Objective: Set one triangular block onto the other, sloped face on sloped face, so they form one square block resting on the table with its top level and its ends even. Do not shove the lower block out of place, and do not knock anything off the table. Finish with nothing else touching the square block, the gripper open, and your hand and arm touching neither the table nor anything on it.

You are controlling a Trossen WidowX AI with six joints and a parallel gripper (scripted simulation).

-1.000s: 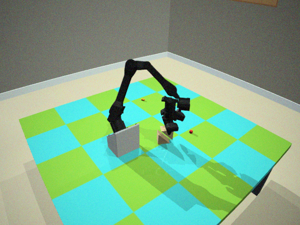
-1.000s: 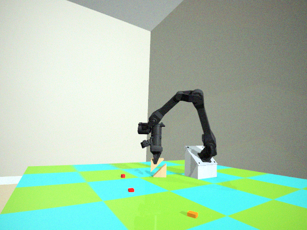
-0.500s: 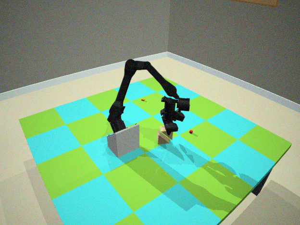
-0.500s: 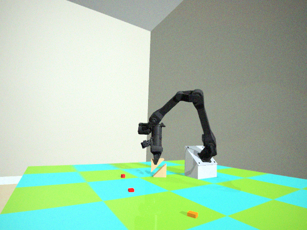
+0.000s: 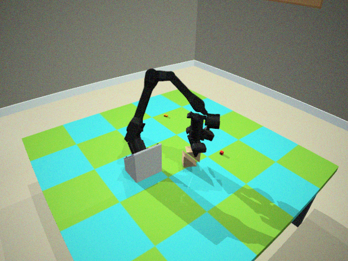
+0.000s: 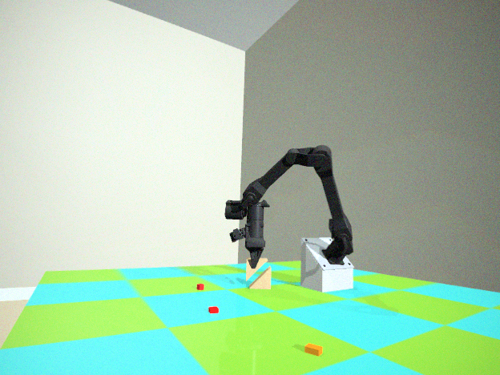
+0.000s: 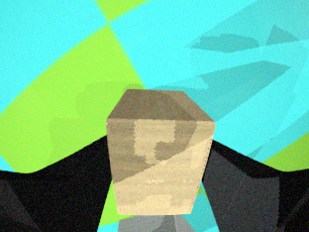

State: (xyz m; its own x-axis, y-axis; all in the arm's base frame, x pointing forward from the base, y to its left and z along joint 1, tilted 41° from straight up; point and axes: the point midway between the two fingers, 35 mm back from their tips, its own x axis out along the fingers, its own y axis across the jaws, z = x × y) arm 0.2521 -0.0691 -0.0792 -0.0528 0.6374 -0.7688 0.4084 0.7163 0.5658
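Observation:
My gripper points down, shut on the upper triangular block. That block's flat face is up and looks level, its sloped face down. The lower triangular block rests on the table, its slope facing up toward the held block. In the exterior view the two slopes look about parallel, with a narrow strip of background between them, and the held block sits higher and a little left. The wrist view does not clearly show the lower block.
The grey arm base stands near the blocks. One red piece and a second red piece lie on the table. An orange piece lies farther from the blocks.

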